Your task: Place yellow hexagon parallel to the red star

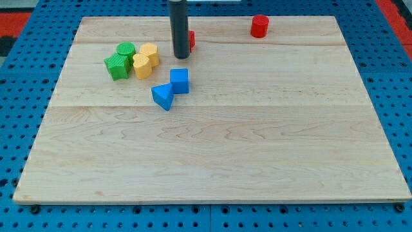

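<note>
No writing, label, brand, number or sign can be read anywhere here (the wooden board [212, 148], the coloured blocks and the dark rod all show plain, unmarked surfaces, and so does the blue pegboard [19, 96] around the board)

Pale wooden board [257, 154] carried everything. Landmark: blue cube [179, 80]. Blue triangular block [163, 96] touched it, lower left. Two yellow blocks [145, 60] and two green blocks [120, 61] clustered to its upper left. Red cylinder [259, 26] sat well apart, upper right.
</note>
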